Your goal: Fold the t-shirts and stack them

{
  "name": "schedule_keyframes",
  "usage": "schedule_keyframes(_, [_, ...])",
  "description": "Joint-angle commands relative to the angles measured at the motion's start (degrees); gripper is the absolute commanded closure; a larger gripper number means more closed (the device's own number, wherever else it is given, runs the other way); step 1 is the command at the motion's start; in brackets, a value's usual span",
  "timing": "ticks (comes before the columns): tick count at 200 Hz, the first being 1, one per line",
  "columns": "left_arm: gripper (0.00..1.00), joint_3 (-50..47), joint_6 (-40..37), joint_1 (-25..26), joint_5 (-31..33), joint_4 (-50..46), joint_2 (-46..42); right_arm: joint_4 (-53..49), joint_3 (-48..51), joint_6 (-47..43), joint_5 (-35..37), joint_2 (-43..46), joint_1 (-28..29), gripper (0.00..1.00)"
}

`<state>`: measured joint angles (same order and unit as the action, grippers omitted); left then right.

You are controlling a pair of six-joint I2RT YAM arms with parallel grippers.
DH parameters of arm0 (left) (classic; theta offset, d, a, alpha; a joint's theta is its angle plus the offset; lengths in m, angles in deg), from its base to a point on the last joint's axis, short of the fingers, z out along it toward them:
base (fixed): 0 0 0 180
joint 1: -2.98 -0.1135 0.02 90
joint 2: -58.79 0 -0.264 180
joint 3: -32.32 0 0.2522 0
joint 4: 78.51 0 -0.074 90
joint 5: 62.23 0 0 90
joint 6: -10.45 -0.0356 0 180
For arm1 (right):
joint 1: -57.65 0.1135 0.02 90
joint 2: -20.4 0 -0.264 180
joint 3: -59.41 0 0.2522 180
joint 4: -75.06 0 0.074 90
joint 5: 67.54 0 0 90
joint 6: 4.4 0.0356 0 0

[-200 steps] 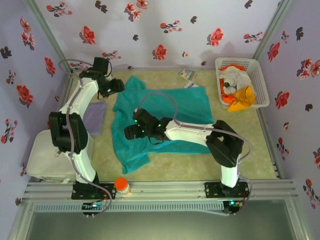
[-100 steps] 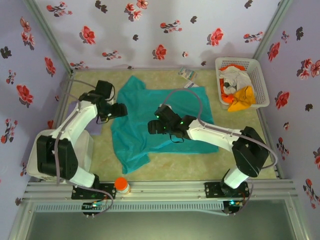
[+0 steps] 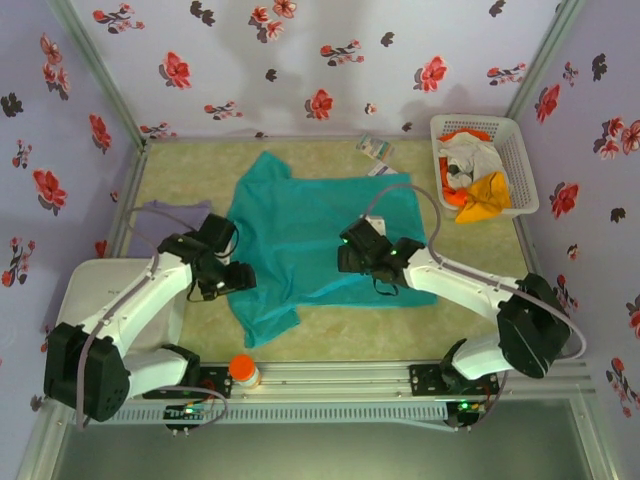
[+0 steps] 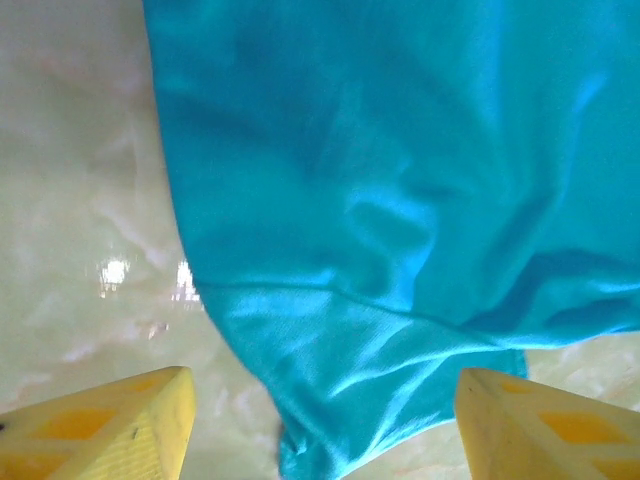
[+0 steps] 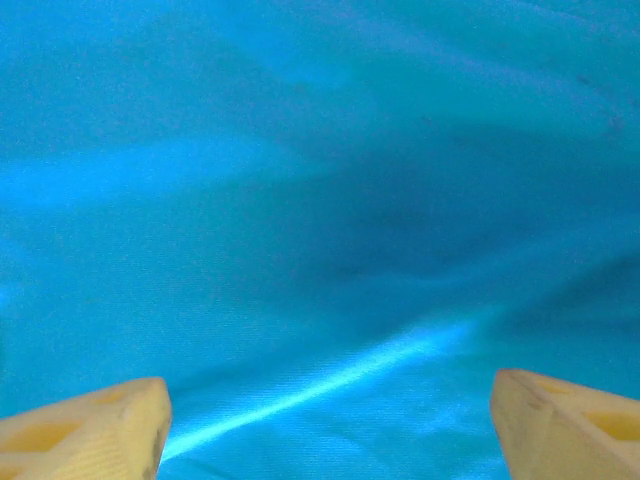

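Closest to me, by the front rail, stands a small orange-capped jar [image 3: 243,370]. Just past it the left gripper [image 4: 325,400] hangs over the near-left corner of the teal t-shirt [image 3: 300,220]. Its yellow fingers are spread wide, with that rumpled corner lying between them on the surface [image 3: 340,320], and nothing is pinched. Further in, the right gripper [image 5: 330,400] hovers low over the middle of the same shirt, its jaws also wide apart and holding nothing.

The teal shirt lies opened out and creased across the centre, and I'd say no fold has been made in it yet. To the left, beside it, a pale purple t-shirt [image 3: 165,215] lies flat, but I can't tell whether it is folded. At the far right, orange [image 3: 490,192] and white [image 3: 470,158] garments are heaped in the white basket [image 3: 525,165], with small packets [image 3: 375,148] near the back wall. No stack exists, so by my reckoning most of the work is yet to come.
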<state>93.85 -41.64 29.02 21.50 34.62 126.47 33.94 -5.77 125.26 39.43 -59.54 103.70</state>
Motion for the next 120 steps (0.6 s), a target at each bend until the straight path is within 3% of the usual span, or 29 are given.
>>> schedule_keyframes(1, [0.33, -3.15, 5.88, 1.80, -0.85, -2.31, -1.56, -0.25, 2.36, 3.69, -0.16, 2.58, -2.12, 0.17])
schedule_keyframes(36, [0.35, -6.51, 9.27, 5.51, -1.57, -1.76, -1.68, -3.04, 4.22, 5.74, 1.79, 6.37, -2.97, 0.17])
schedule_keyframes(65, [0.38, -9.28, 11.25, 7.91, -4.72, 0.19, -1.63, -8.20, 6.25, 9.56, 8.06, 10.96, -3.65, 0.18])
schedule_keyframes(120, [0.45, -11.64, 10.52, 9.98, -6.81, 1.81, -0.05, -9.73, 11.35, 11.16, 6.73, 18.00, -7.85, 0.19])
